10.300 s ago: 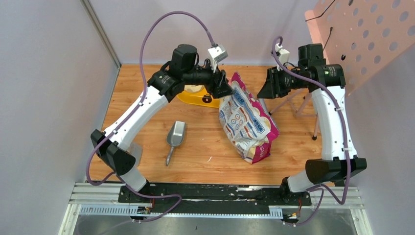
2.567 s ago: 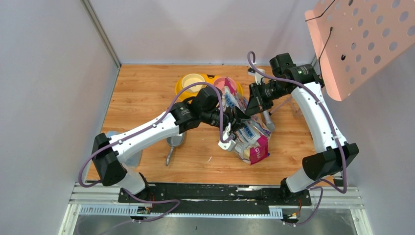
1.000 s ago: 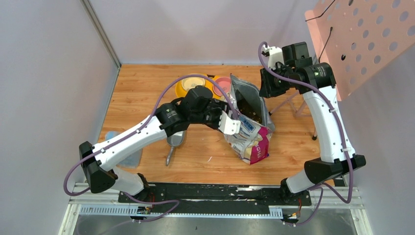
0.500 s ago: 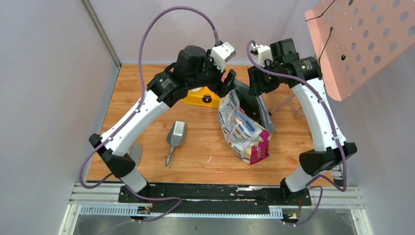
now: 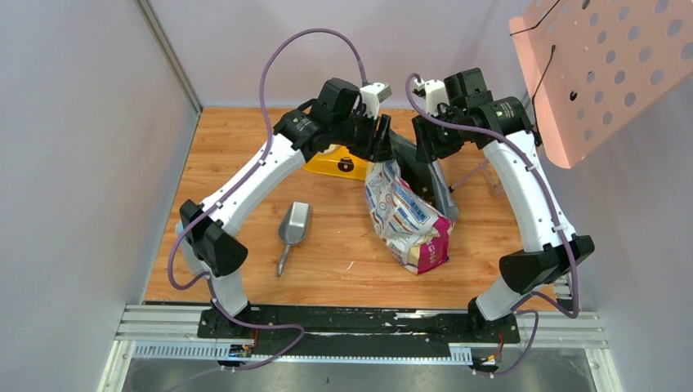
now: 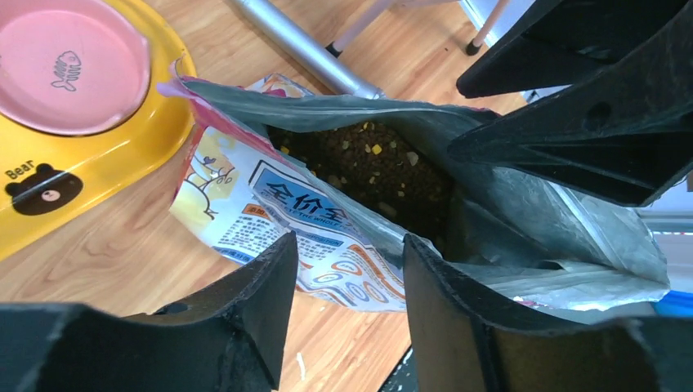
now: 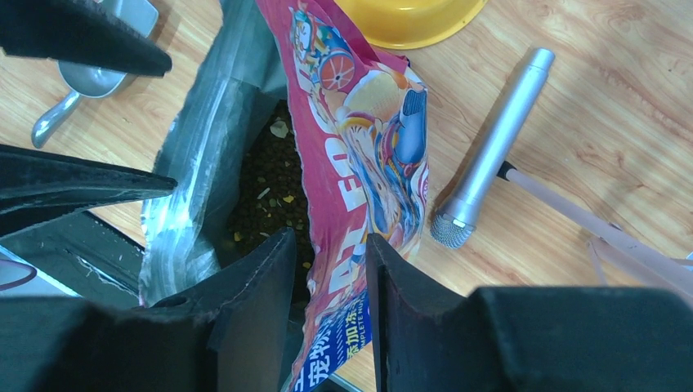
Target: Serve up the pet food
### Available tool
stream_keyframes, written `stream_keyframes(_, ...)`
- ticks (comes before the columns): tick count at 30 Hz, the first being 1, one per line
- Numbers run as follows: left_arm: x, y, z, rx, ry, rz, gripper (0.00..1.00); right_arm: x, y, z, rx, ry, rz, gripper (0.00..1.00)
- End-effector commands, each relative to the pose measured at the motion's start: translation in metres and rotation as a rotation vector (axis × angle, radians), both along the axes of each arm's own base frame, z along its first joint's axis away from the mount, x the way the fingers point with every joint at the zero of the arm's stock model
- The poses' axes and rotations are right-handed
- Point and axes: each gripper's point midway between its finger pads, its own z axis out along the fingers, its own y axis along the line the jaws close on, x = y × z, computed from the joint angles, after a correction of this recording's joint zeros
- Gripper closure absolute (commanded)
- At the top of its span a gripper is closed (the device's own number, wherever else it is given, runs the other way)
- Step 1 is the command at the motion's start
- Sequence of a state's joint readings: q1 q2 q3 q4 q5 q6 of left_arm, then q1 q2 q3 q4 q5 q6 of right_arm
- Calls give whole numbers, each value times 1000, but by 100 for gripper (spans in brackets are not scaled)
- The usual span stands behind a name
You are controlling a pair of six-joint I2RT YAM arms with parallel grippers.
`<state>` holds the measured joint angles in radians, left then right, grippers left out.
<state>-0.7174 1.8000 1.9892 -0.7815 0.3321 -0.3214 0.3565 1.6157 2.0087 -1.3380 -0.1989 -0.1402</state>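
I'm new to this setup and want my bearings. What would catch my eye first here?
The printed bag gapes open in the middle, dark pet food showing in its mouth, with the left gripper and right gripper poised over its rim from either side. Left of it a metal scoop lies flat, and a yellow bowl stand sits behind.

Feeder (image 5: 327, 167) mostly under left arm; scoop (image 7: 102, 77) lying in the open; pet food (image 6: 368, 167) largely inside bag (image 6: 278, 196).

Dark brown kibble (image 6: 368, 167); yellow dish (image 6: 122, 155); pink bowl (image 6: 69, 61).
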Motion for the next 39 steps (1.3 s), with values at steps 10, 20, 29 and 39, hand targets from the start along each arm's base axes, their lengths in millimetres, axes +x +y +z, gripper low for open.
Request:
stream_keyframes(10, 23, -16, -5, -72, 63, 53, 47, 13, -5, -1, -68, -59, -49, 67)
stream_keyframes(20, 37, -2, -16, 13, 35, 163, 100, 27, -23, -14, -163, -62, -149, 100)
stream_keyframes(29, 45, 50, 37, 151, -259, 171, 100, 32, -71, 60, -177, -297, -362, 100)
stream_keyframes(39, 49, 38, 55, 142, -320, 90, 100, -2, -84, 76, -158, -323, -388, 100)
